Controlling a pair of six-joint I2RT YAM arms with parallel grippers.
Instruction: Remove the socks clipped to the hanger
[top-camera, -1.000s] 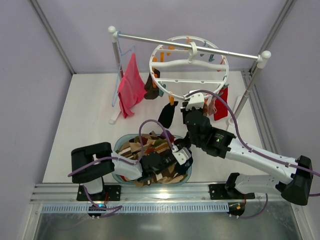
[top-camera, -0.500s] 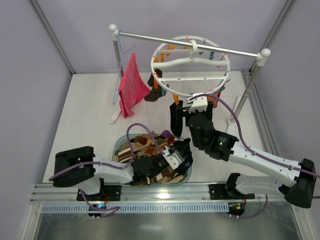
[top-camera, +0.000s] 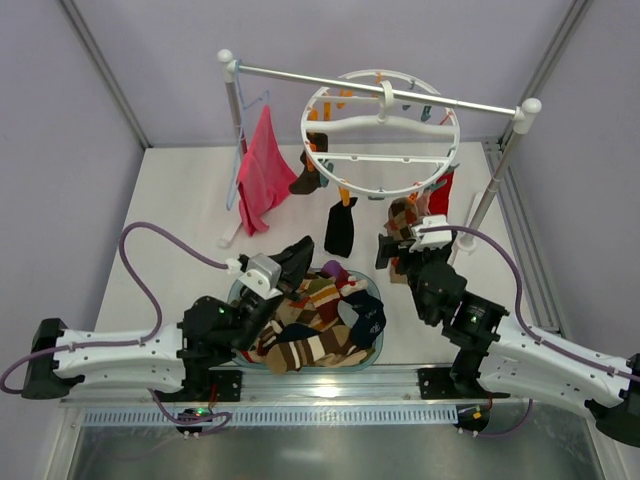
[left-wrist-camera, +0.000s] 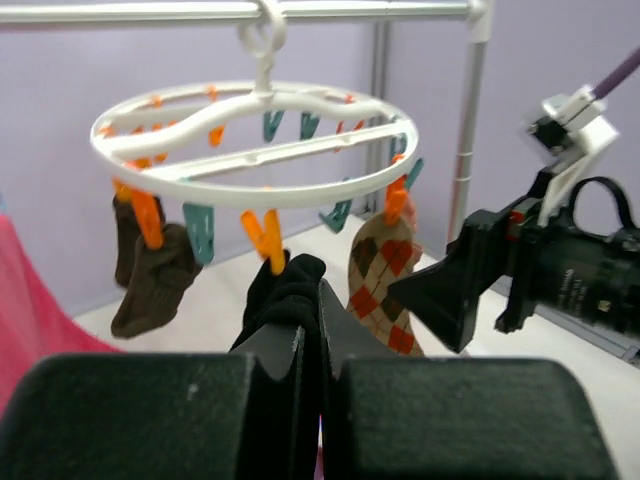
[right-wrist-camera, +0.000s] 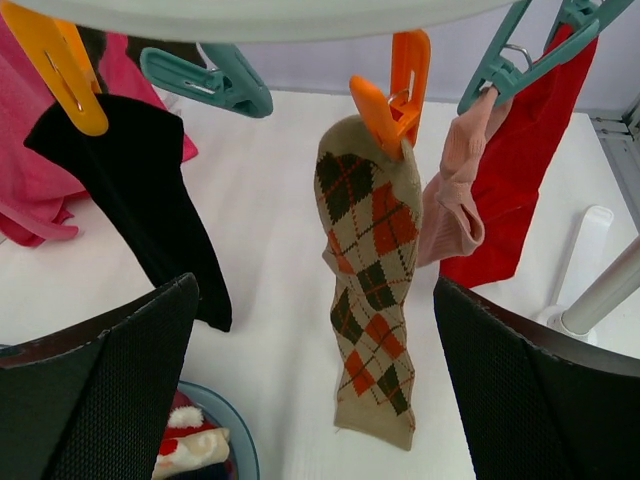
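The white round hanger (top-camera: 382, 192) hangs from the rail by its centre hook, with orange and teal clips round it. A black sock (top-camera: 340, 230) hangs on an orange clip at its near side. Beside it hang a brown and orange patterned sock (top-camera: 402, 215), a red sock (top-camera: 446, 190) and a dark brown sock (top-camera: 306, 180). My left gripper (top-camera: 300, 250) is shut on another black sock, its tips pointing at the hanging one (left-wrist-camera: 285, 295) from short of it. My right gripper (right-wrist-camera: 315, 300) stands wide open, and the patterned sock (right-wrist-camera: 370, 280) hangs ahead between its fingers, untouched.
A pale blue bowl (top-camera: 375, 345) full of loose socks sits between the arms. A pink cloth (top-camera: 262, 175) hangs on a thin blue hanger at the rail's left end. The metal rail (top-camera: 300, 76) rests on white posts, one post (top-camera: 500, 170) close right of my right gripper.
My right gripper has opened and drawn back to the right, from the black sock to the patterned one. My left arm has lifted out of the bowl and now points at the hanger.
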